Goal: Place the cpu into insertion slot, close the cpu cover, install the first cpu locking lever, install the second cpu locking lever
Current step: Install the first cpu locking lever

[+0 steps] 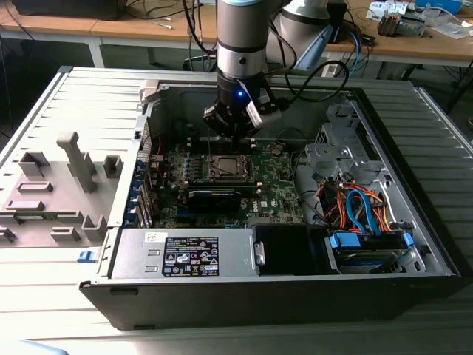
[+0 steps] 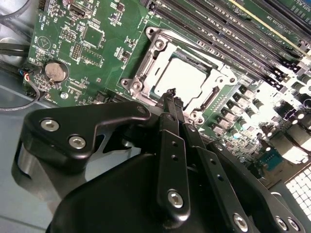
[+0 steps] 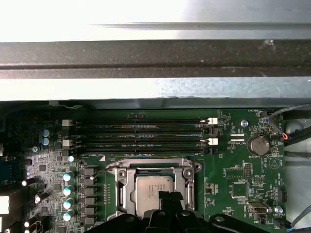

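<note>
The cpu (image 2: 182, 77) (image 3: 153, 188), a silvery square chip, lies flat in the insertion slot on the green motherboard (image 1: 277, 185). The chip hides the slot's contact field. The cpu cover (image 2: 146, 73) (image 3: 181, 190), a metal frame plate, lies down around the chip. A thin lever rod (image 3: 104, 169) runs out from one corner of the socket; I cannot tell whether it is latched. My gripper (image 2: 171, 94) (image 3: 167, 196) (image 1: 233, 133) hangs just above the socket's edge, fingers shut together with nothing between them.
Long black memory slots (image 3: 136, 136) run beside the socket, and a coin battery (image 3: 258, 144) sits nearby. The case wall (image 3: 155, 58) rises behind the board. A power supply (image 1: 185, 251), a drive cage with cables (image 1: 362, 214) and a grey fixture plate (image 1: 59, 185) surround it.
</note>
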